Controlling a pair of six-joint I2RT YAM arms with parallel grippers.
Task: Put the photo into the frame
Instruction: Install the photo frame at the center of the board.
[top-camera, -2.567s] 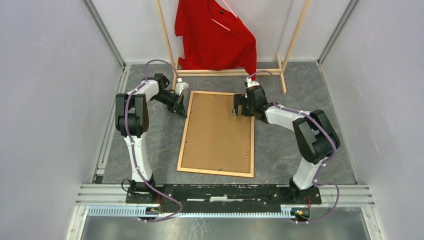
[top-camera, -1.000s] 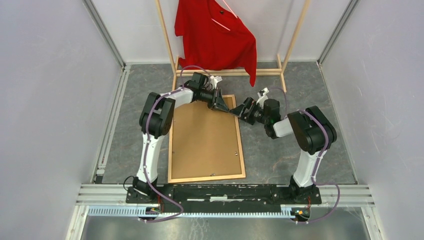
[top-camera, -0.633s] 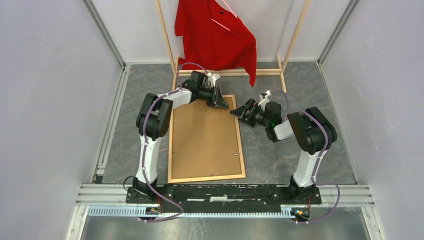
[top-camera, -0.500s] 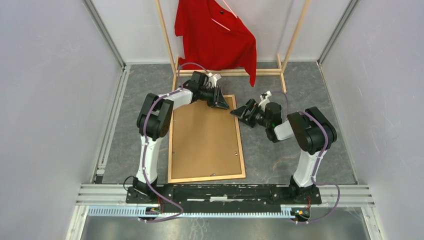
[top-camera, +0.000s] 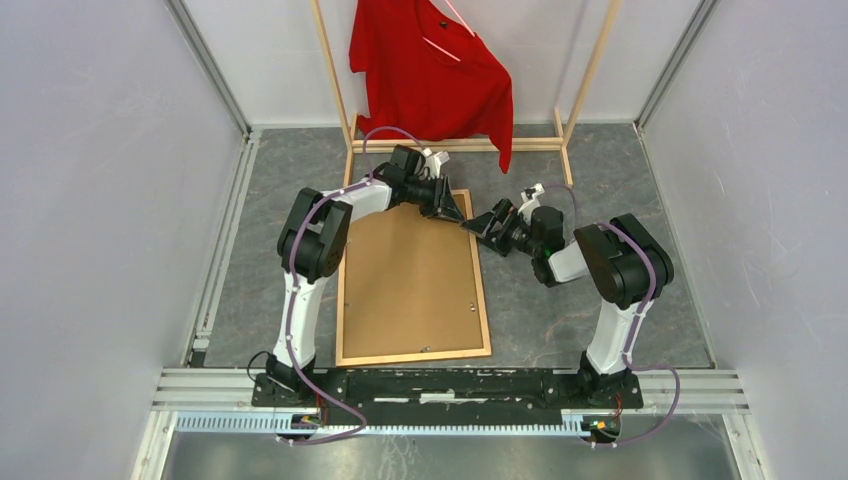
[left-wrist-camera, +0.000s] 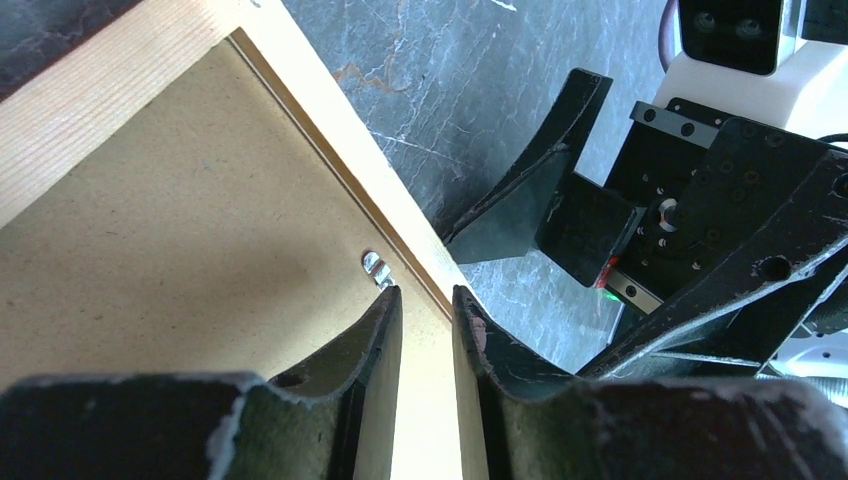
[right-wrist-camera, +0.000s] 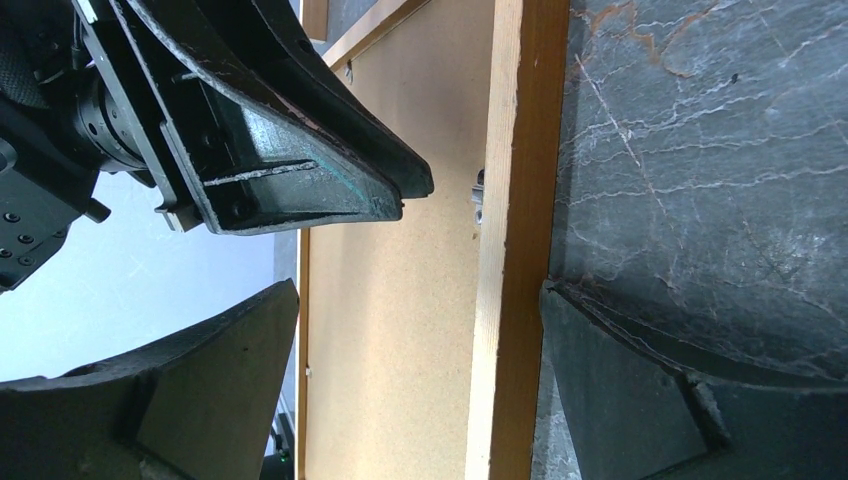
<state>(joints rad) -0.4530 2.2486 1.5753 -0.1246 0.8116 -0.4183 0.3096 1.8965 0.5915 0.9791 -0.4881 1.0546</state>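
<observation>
Orange-brown frame is lying face-down, long axis running away from the bases; the nearly pressed-together left gripper is hovering nearest its far-right clip, right gripper spread astride that rail.

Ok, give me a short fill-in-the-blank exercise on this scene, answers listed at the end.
1. The frame lies on the table with its ____ board facing up.
2. The left end effector has its fingers nearly ____ beside a small metal clip.
3. The right end effector is ____, its fingers either side of the frame's rail.
4. The shirt on the rack is ____.

Missing words: backing; closed; open; red
</observation>
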